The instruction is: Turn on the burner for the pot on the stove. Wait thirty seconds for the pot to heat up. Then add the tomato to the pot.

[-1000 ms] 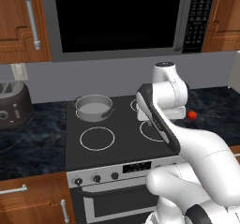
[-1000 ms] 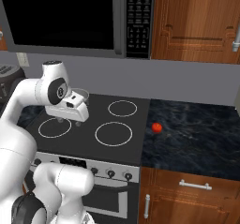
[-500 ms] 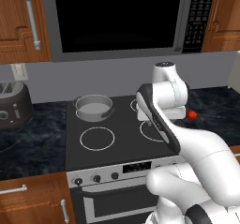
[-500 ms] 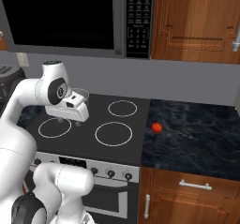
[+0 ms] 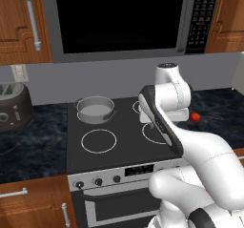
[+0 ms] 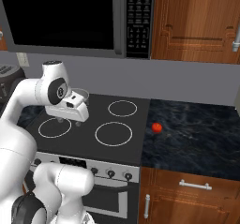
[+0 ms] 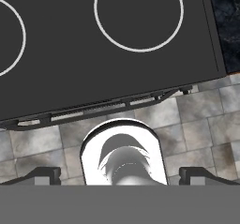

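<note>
The grey pot [image 5: 95,108] stands on the back left ring of the black stove [image 5: 125,143]. In the right base view the pot [image 6: 81,94] peeks out behind my hand. The red tomato [image 5: 195,117] lies on the dark counter just right of the stove [image 6: 91,127], also seen as the tomato [image 6: 157,127]. My gripper [image 6: 64,120] hangs pointing down over the cooktop, well apart from pot and tomato. In the hand view the gripper [image 7: 121,174] is open with nothing between its fingertips [image 7: 44,174], above the stove's [image 7: 70,54] front edge. Small black knobs [image 5: 98,181] line the silver front panel.
A black microwave [image 5: 119,17] hangs above the stove. A dark toaster [image 5: 12,110] sits on the left counter. Wooden cabinets [image 6: 197,21] flank the microwave. The marbled counter [image 6: 201,136] stretches to the right of the tomato.
</note>
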